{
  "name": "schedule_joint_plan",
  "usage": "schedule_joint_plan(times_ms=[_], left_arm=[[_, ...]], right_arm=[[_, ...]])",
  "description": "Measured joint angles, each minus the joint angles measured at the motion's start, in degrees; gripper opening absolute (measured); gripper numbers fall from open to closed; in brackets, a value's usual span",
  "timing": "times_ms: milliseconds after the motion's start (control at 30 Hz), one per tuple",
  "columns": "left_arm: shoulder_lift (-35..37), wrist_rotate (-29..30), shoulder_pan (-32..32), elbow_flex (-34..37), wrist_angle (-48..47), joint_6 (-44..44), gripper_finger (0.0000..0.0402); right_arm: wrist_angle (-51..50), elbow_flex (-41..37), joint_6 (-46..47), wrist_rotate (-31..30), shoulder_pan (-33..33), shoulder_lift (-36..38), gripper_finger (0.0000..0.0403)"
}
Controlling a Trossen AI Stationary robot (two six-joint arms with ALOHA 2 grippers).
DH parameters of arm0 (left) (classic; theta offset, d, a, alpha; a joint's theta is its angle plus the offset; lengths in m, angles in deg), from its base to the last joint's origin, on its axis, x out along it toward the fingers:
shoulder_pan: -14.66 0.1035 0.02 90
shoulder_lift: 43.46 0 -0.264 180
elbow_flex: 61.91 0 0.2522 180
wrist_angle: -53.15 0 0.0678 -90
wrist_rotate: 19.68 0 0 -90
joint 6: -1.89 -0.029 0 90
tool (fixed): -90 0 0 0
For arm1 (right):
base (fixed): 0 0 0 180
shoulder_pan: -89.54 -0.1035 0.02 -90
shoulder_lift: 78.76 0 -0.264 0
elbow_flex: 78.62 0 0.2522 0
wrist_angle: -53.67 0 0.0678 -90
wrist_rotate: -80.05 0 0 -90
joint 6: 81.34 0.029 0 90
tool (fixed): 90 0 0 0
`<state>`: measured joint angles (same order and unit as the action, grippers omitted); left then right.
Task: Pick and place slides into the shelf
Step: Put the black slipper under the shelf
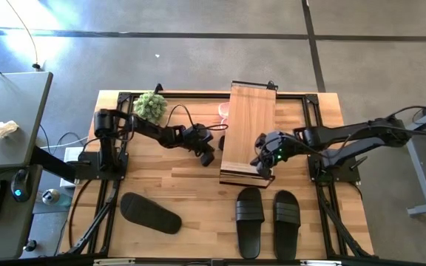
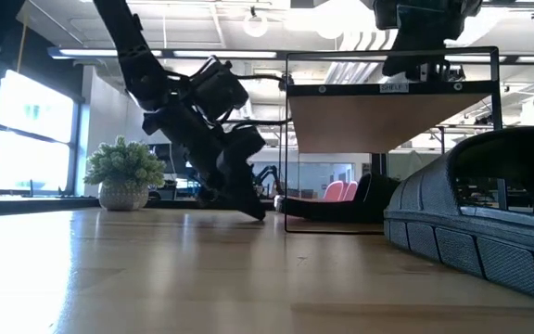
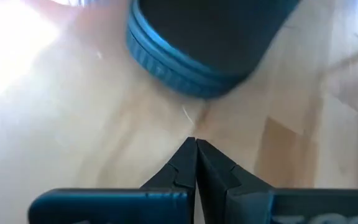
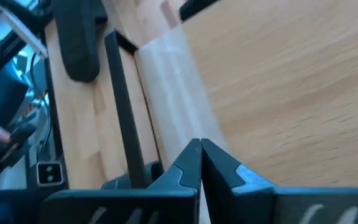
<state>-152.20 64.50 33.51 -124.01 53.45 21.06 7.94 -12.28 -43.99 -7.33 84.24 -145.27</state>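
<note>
Light-wood plank top and thin black wire frame make up the shelf (image 1: 248, 129), which stands on the table (image 1: 161, 185) toward its middle and back. The right gripper (image 1: 263, 164) hangs over the shelf's near end, its fingers (image 4: 194, 163) pressed together with nothing between them. The left gripper (image 1: 208, 150) is down at the table just left of the shelf, its fingers (image 3: 194, 163) likewise closed and empty, with a black slide (image 3: 210, 43) lying on the wood just beyond their tips. Two black slides (image 1: 267, 219) lie side by side at the table's front, near the shelf's near end, and a third black slide (image 1: 151, 213) lies at the front left. A pale pink slide (image 1: 223, 112) shows at the shelf's left edge, partly hidden. A small potted plant (image 1: 150, 105) sits at the back left.
</note>
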Motion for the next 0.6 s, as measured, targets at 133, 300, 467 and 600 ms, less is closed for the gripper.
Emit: schedule_joint_plan(times_ms=[133, 300, 467, 600], left_arm=[[3.74, -2.86, -0.17, 0.25, -4.31, 2.22, 0.0], [12.31, -2.09, -0.15, 0.19, -14.8, 3.6, 0.0], [23.31, -6.33, -0.17, 0.16, -26.43, 7.44, 0.0], [32.34, -15.39, -1.04, 0.14, -35.43, 13.52, 0.0]], right_arm=[[0.11, 0.0, -0.09, -3.85, 0.0, 2.52, 0.0], [0.27, 0.0, 0.12, -8.06, 0.0, 6.55, 0.0], [1.57, 0.0, 0.13, -10.44, 0.02, 9.87, 0.0], [4.27, 0.02, -0.04, -9.99, 0.0, 11.32, 0.0]])
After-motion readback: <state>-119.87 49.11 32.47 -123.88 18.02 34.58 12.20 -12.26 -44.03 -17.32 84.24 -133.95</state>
